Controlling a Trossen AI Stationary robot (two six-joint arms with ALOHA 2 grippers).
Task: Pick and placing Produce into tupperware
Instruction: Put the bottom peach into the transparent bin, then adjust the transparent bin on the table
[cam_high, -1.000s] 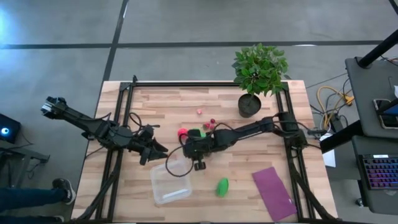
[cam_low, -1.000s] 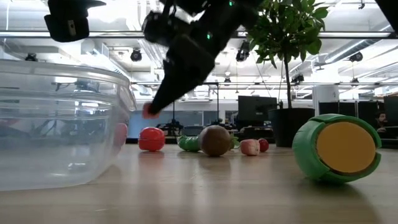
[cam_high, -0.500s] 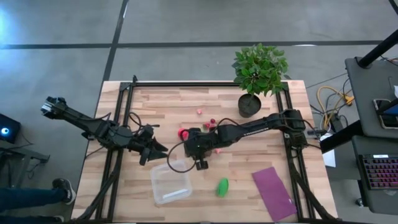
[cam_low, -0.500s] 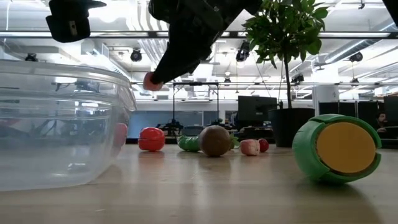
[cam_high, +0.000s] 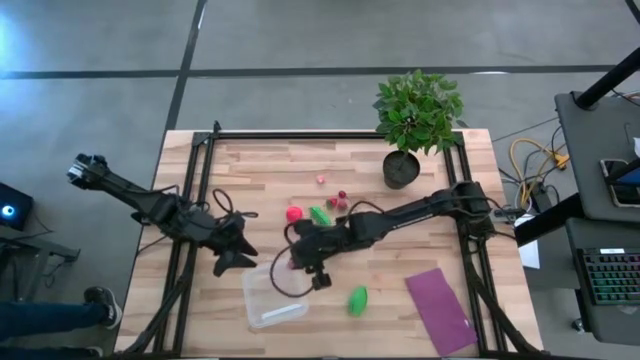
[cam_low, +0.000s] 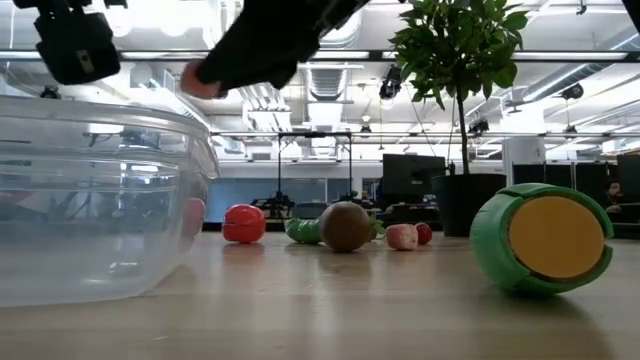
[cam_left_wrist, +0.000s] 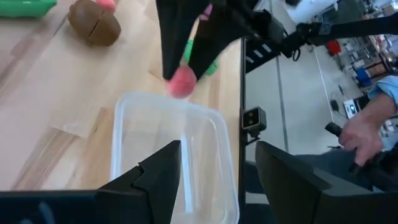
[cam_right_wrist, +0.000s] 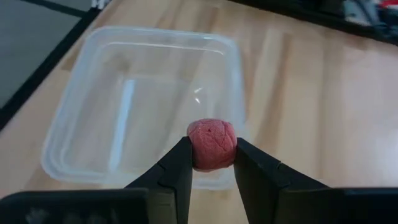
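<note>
My right gripper is shut on a small pink-red berry and hovers over the far rim of the clear tupperware; the low view shows the berry above the box wall. My left gripper is open, just left of the box, touching nothing. On the table lie the red ball, a green oblong piece, the brown oval, tiny red bits and a second green piece. My right gripper pinches the berry's two sides between its fingertips. The fingers slant down from the table's right and far side. The berry is lifted clear, in the air above the tupperware's rim.
A potted plant stands at the far right of the table. A purple cloth lies flat at the near right. The second green piece shows a yellow cut face close to the low camera. A person's hand shows beyond the table.
My right gripper has carried the berry up and toward the table's left and near edge, from beside the produce pile to above the tupperware's rim, staying shut on it. My left gripper has shifted a little toward the near-left.
</note>
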